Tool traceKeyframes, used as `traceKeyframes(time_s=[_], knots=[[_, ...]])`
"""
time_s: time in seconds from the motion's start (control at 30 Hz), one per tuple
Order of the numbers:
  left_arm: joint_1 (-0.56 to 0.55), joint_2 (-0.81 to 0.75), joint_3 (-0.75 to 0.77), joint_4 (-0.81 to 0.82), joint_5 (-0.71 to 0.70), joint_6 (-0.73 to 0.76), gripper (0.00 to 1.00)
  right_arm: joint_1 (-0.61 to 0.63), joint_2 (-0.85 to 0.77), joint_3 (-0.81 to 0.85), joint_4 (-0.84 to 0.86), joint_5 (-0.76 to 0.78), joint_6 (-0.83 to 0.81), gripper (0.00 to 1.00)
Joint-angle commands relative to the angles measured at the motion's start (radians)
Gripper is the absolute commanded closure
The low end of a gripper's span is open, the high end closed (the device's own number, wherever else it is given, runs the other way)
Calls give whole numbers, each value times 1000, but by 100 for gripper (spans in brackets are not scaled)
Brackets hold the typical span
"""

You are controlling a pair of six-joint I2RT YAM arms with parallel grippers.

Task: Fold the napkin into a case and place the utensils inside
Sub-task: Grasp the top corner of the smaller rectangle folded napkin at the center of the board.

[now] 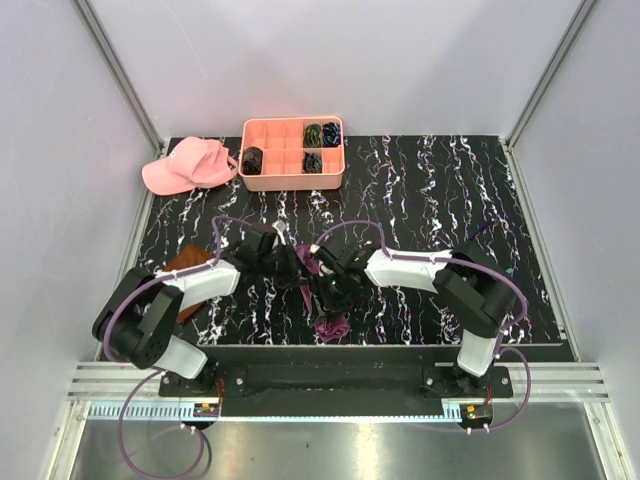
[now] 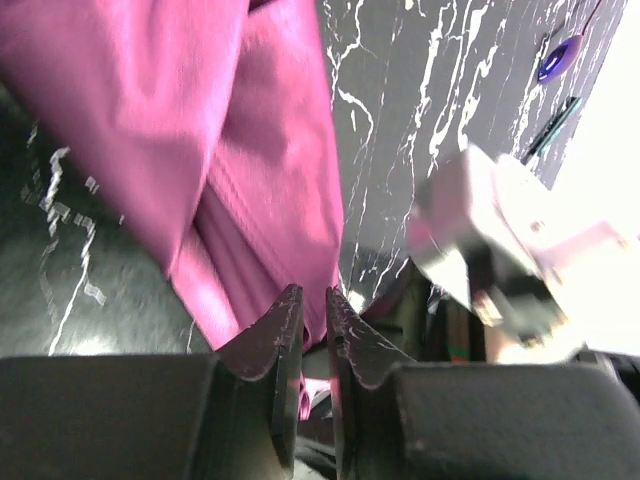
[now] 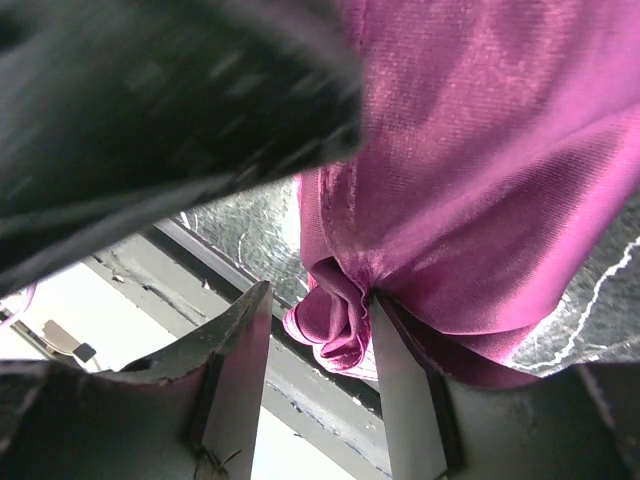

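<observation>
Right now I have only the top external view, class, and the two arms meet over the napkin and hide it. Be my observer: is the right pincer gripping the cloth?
Observer: No. In the right wrist view the right pincer is open, its jaws wide apart. A bunched fold of the napkin hangs loose between them and touches only one jaw.
Operator: And the left one?
Observer: In the left wrist view the left pincer has only a narrow gap between its jaws. The napkin drapes just beyond the tips, and a sliver of pink shows deeper in the gap.
</observation>
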Motion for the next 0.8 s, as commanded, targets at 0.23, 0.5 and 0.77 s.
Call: traceKeyframes(time_s=[0.23,0.5,0.77], knots=[[-5,151,48,86,80,59,89,-3,-54,-14,3,39,-15,45],[9,157,22,-9,4,152,93,-13,-187,-41,-43,73,-3,28],[8,140,20,-41,-27,177,96,-97,-284,-81,-62,90,2,26]])
